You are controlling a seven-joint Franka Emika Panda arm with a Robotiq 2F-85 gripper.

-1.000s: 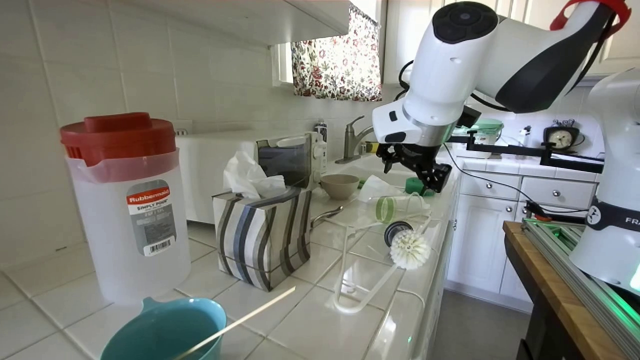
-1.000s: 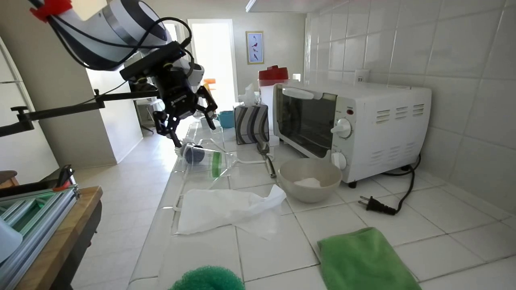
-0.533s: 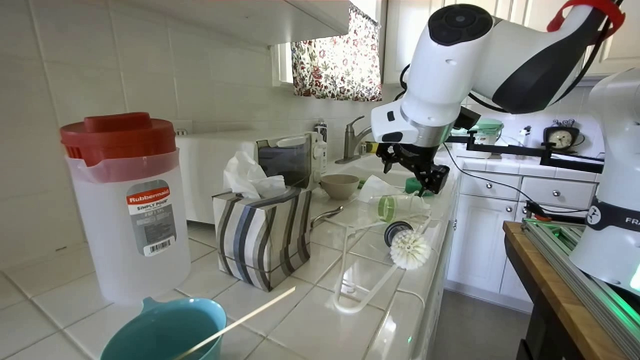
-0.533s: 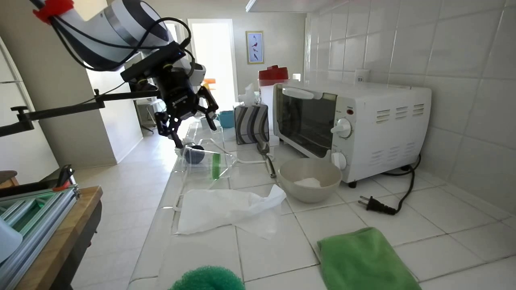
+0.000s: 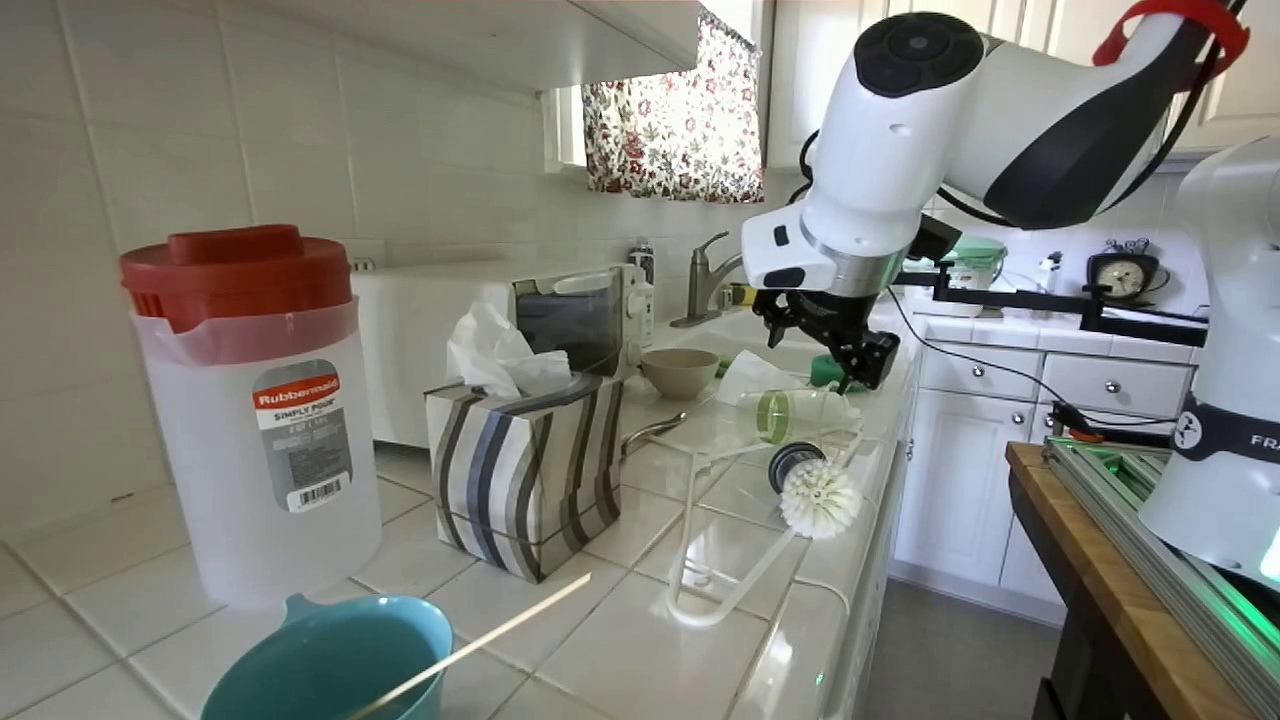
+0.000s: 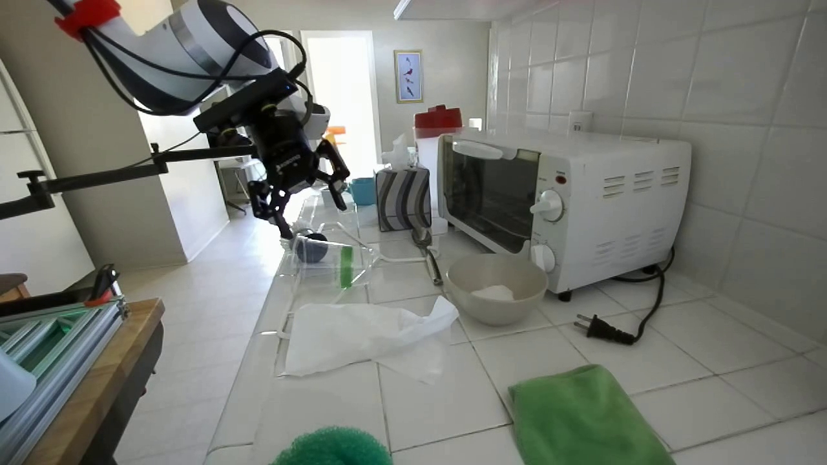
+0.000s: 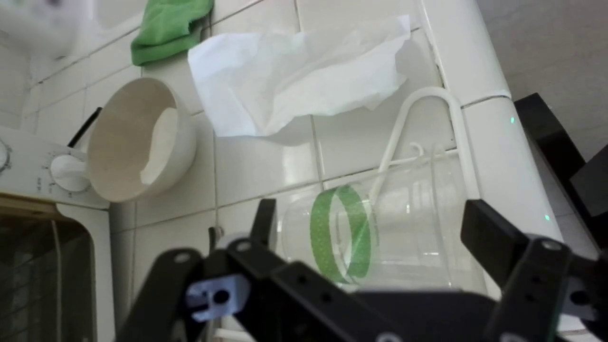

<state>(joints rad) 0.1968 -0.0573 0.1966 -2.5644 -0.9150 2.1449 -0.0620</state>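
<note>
My gripper (image 7: 374, 227) stands open above a clear cup (image 7: 413, 247) that lies on its side and has a green band around it. In the wrist view the two fingers (image 7: 491, 237) sit beyond the cup's two ends, along its length. Nothing is gripped; whether a fingertip touches the cup I cannot tell. The gripper (image 6: 313, 217) also hangs over the cup (image 6: 347, 266) in an exterior view. A white-bristled brush (image 5: 820, 498) with a dark round part lies close by. Under and beside the cup runs a white wire frame (image 7: 458, 123).
Around it are a crumpled paper towel (image 7: 308, 80), a beige bowl (image 6: 497, 310), a spoon (image 6: 428, 255) and a toaster oven (image 6: 614, 200). A striped tissue box (image 5: 525, 480), a red-lidded pitcher (image 5: 265, 430) and a teal cup (image 5: 330, 640) stand farther along. The counter edge (image 7: 475, 52) is close.
The arm has shifted only slightly, a little left and down in an exterior view. The clear cup's green band has moved by a very small amount. The jaws have stayed open.
</note>
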